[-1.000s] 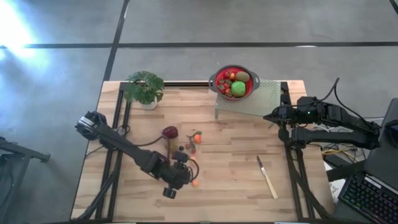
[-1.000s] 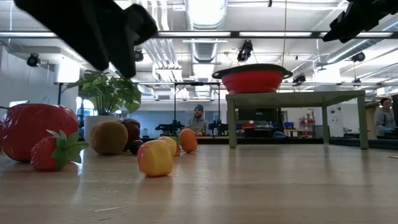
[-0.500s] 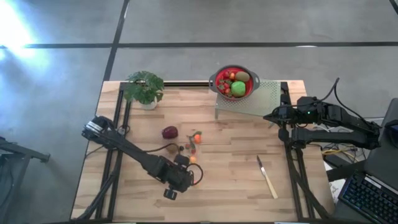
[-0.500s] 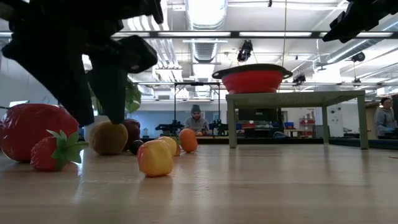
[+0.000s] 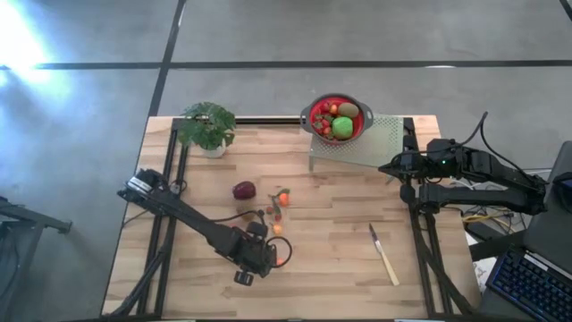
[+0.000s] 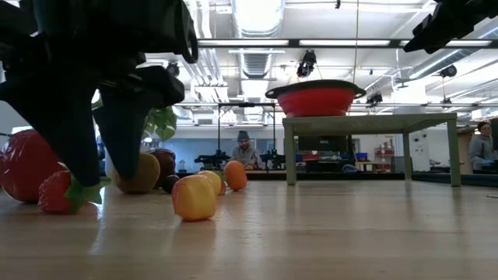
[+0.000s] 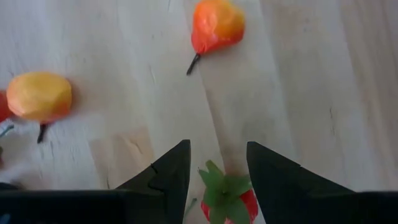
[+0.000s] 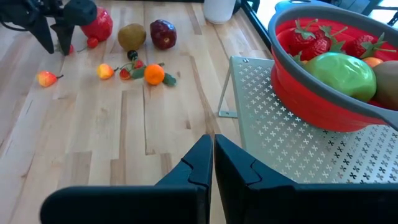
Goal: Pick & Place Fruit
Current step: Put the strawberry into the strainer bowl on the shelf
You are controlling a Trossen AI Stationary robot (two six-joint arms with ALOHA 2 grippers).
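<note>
**Left tool down over a small strawberry**

Lowered since a second ago, the left tool now has its fingers reaching the table, where before it hung well above the fruit. In the left wrist view its two dark fingers stand apart, with a small strawberry lying between the tips, green leaves up; the pictures do not show the fingers touching it. In the low view one finger comes down just at that strawberry's leaves (the fruit itself partly hidden behind it).

On the bare wood beyond the fingers lie an orange-red pear-shaped fruit and a yellow-orange fruit, well apart from each other. Near the left tool sit a big round red fruit, a brown kiwi and a dark red fruit.

A red bowl on a pale perforated stand at the far side holds a green apple and other fruit.

At the table's right edge waits the right tool, its fingers closed together and empty.
</note>
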